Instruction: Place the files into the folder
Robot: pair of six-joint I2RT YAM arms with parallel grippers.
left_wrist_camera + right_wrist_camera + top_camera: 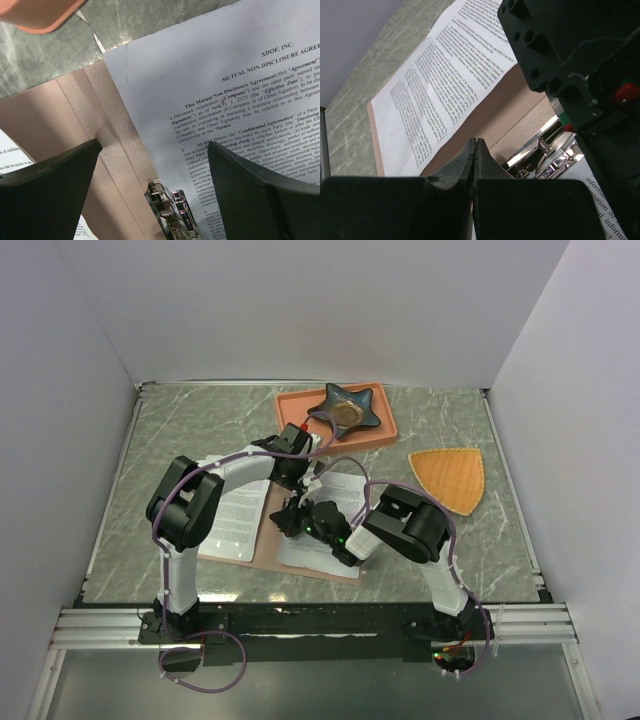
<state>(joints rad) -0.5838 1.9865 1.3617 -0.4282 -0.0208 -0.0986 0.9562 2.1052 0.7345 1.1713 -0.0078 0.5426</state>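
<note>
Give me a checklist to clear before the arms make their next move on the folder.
1. Folder lies open and flat: ok.
2. Left gripper open above the silver clip: ok.
3. Right gripper shut, holding nothing: ok.
4. Agreement sheet inside the folder's edges: not ok, its corner overhangs.
5. Agreement sheet clamped under the silver clip: cannot tell.
</note>
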